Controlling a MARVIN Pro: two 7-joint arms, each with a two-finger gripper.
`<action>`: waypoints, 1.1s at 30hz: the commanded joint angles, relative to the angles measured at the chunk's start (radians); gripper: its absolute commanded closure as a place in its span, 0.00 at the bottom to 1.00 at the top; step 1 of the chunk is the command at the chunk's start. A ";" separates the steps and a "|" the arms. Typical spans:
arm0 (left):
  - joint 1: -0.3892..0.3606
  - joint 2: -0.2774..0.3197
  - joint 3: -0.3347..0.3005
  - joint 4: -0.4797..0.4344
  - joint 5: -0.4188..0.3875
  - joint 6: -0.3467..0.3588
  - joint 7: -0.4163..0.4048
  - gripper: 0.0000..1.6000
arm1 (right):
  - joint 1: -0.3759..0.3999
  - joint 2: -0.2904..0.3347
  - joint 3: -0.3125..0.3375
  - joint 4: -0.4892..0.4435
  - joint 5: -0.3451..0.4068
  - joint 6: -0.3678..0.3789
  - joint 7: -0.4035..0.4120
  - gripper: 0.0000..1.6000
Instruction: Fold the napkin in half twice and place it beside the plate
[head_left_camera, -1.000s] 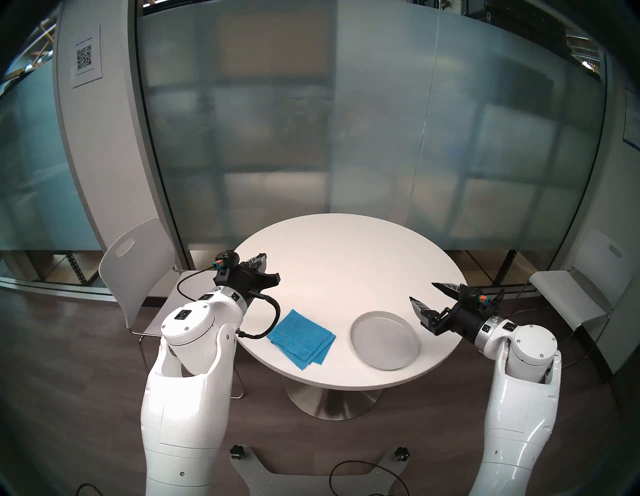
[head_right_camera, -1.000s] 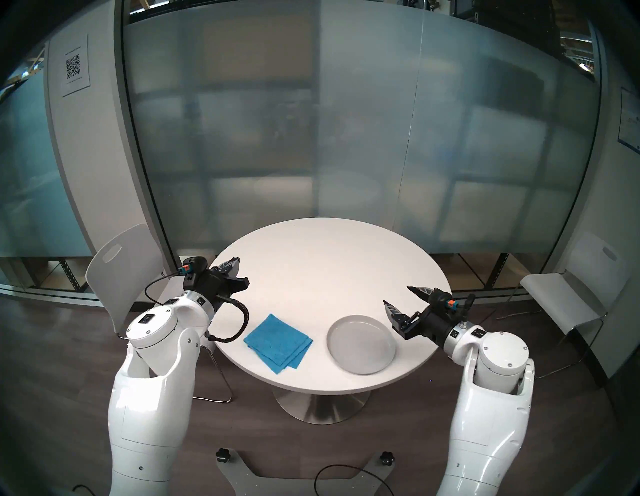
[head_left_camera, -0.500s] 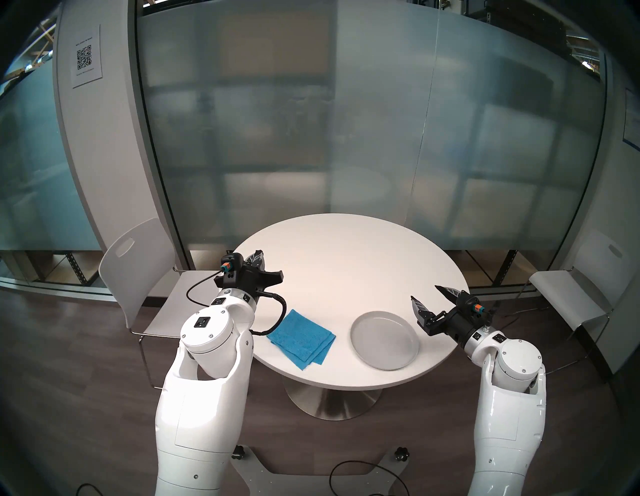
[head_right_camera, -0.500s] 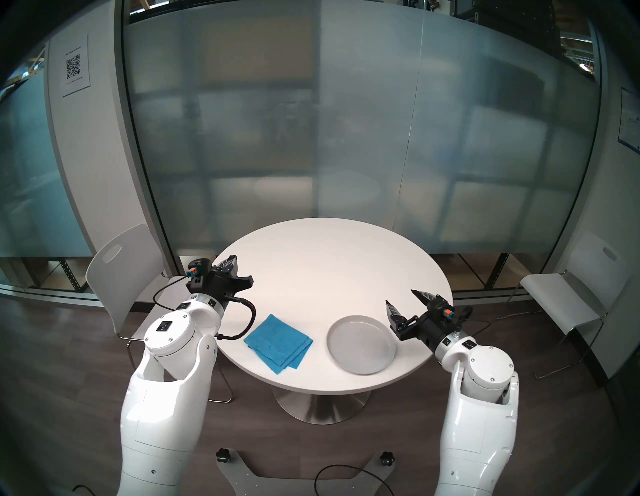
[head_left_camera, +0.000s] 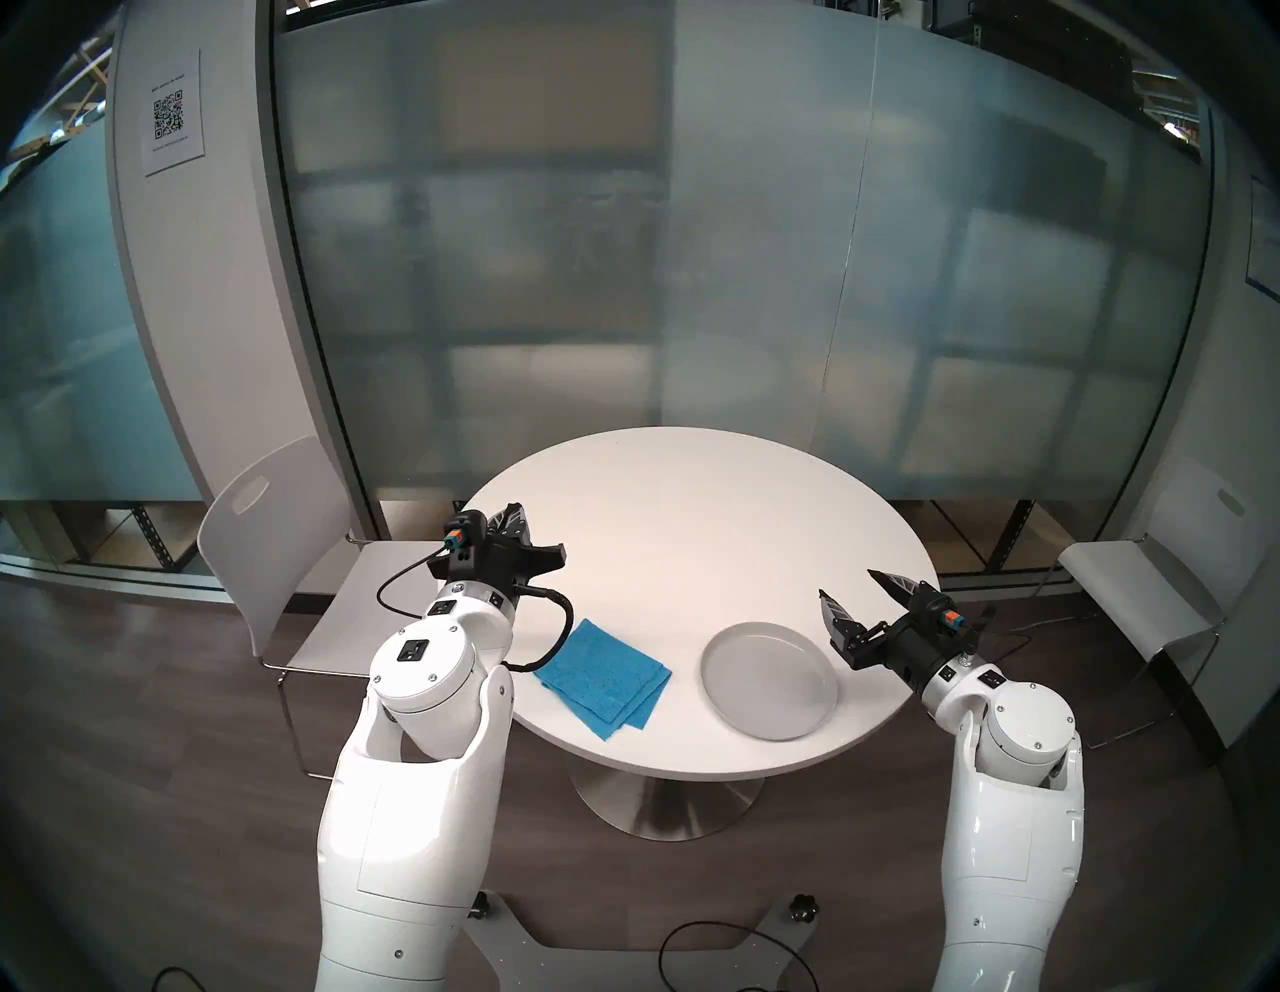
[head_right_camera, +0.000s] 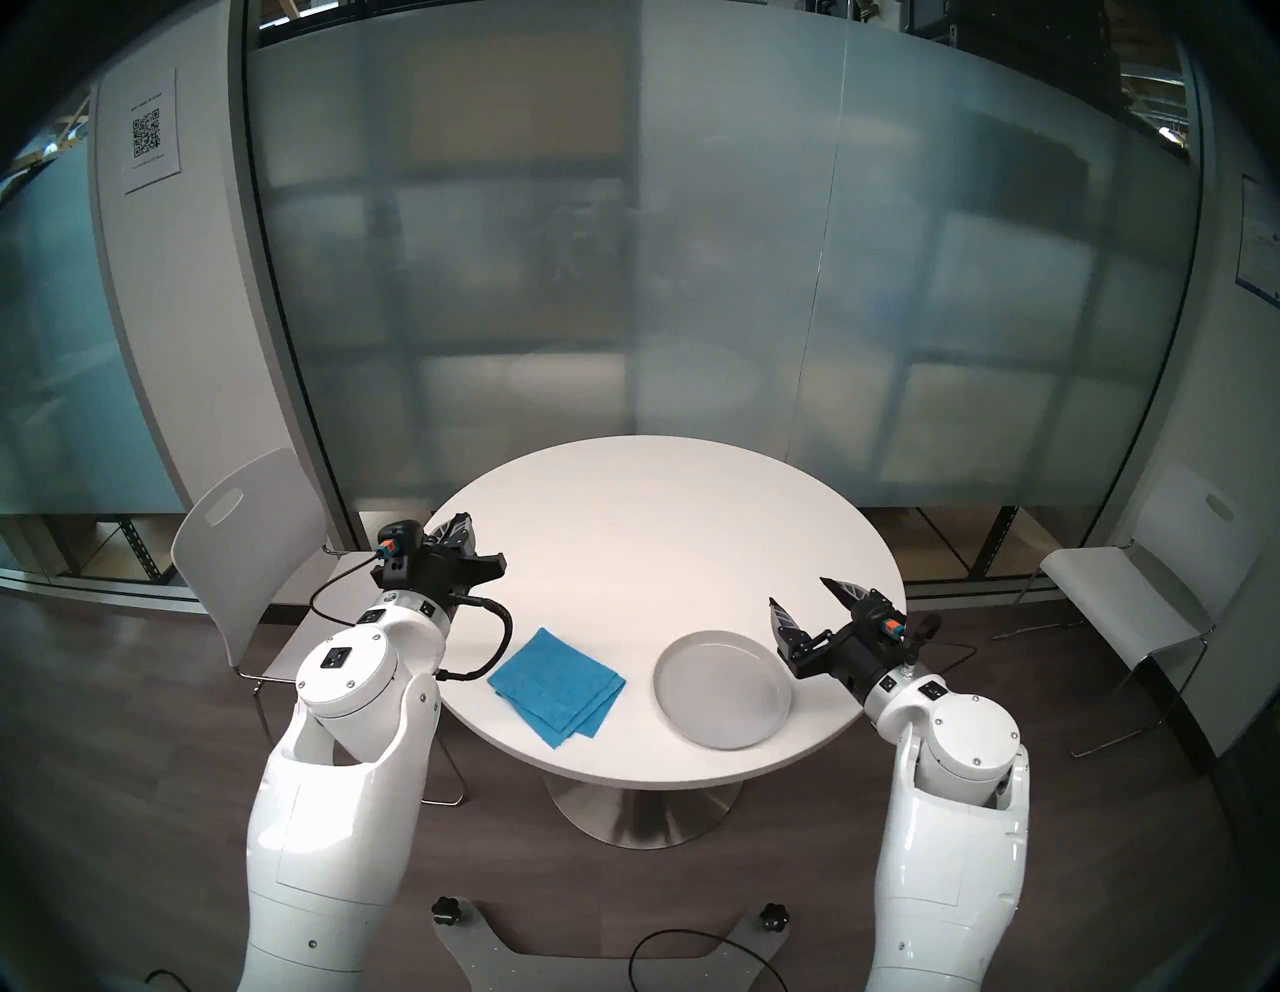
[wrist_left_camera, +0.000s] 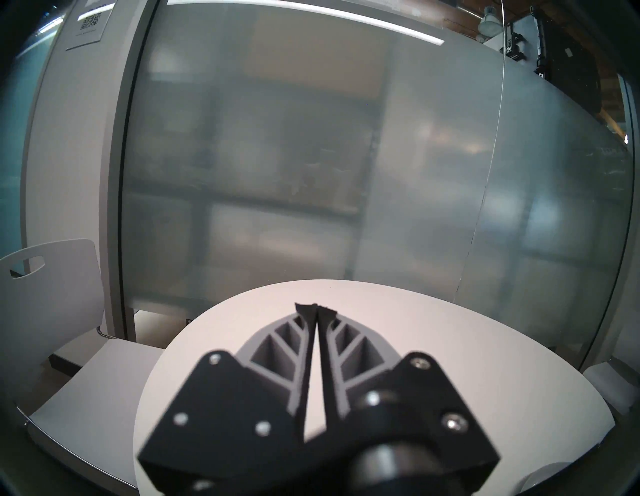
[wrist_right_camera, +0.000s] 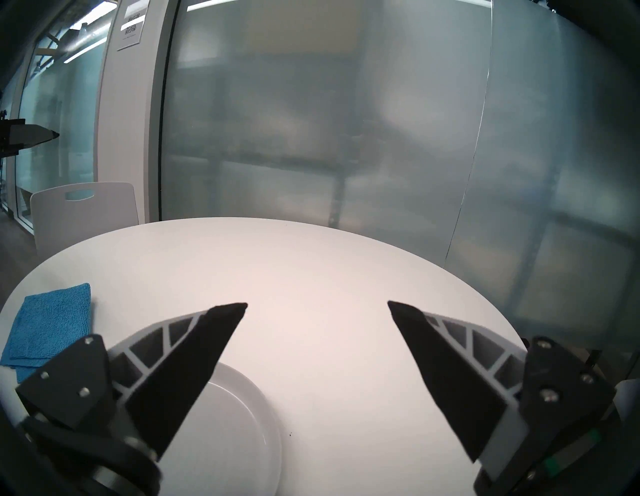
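1. Blue terry napkin (head_left_camera: 604, 677) lies folded into a small square on the near left part of the round white table (head_left_camera: 692, 512), with one lower layer peeking out along its near edge
2. Light-grey plate (head_left_camera: 770, 680) sits to the napkin's right, near it but not touching, close to the table's front edge
3. Left gripper (wrist_left_camera: 316, 307) hovers level above the table's left edge, behind the napkin and clear of it; its two fingers are pressed together at the tips with nothing between them
4. Right gripper (wrist_right_camera: 317, 304) hovers level just right of the plate, above its rim, with its dark fingers spread wide and nothing between them
5. White chairs stand on either side of the table, one at the left (head_left_camera: 277, 547) and one at the right (head_left_camera: 1136, 596), before a frosted glass wall (head_left_camera: 623, 242)
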 joint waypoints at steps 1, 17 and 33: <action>-0.007 0.000 -0.002 -0.018 -0.007 -0.013 -0.007 0.69 | 0.014 0.003 -0.003 -0.013 0.018 -0.001 0.001 0.00; -0.007 0.001 -0.002 -0.018 -0.009 -0.014 -0.007 0.69 | 0.014 0.003 -0.004 -0.013 0.019 -0.002 0.000 0.00; -0.007 0.001 -0.002 -0.018 -0.009 -0.014 -0.008 0.69 | 0.014 0.003 -0.004 -0.013 0.019 -0.002 0.000 0.00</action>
